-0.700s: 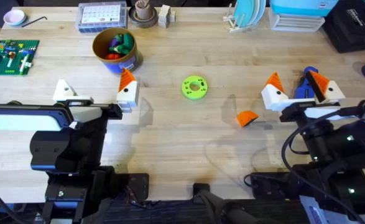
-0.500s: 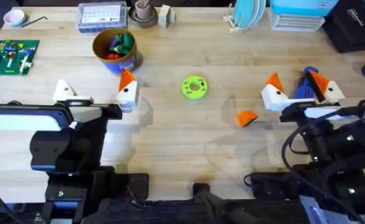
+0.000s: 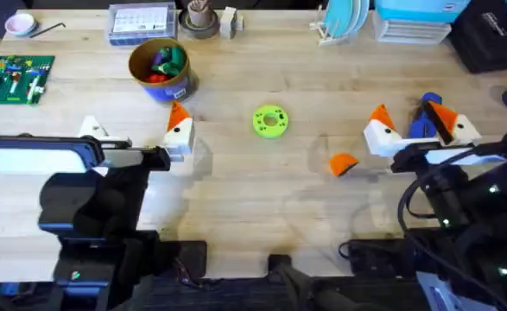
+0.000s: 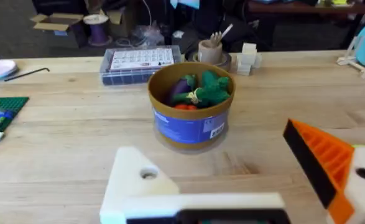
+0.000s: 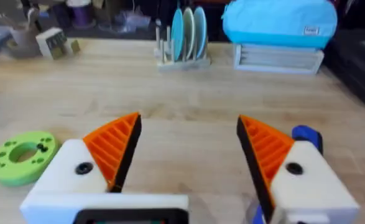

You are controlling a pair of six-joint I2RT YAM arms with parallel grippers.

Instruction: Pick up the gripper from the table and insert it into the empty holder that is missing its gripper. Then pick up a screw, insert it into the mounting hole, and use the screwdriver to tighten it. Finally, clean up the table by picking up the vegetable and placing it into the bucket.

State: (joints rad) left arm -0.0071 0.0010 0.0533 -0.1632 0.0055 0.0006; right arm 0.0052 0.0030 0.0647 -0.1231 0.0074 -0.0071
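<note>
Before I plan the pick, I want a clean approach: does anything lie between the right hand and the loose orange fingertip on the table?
Nothing visible does. The orange fingertip lies alone on bare wood, just off the right hand. The green disc sits farther toward the table's middle, outside that gap.

A pale wooden table (image 3: 262, 186) carries everything. The bucket (image 3: 160, 69) stands near the far left; a green ring-shaped disc (image 3: 270, 121) lies mid-table, with the gripper (image 3: 344, 163), a loose orange wedge, toward the right. A green brick plate (image 3: 13, 79) sits at the left edge, a dish rack (image 3: 344, 22) along the far edge.
</note>
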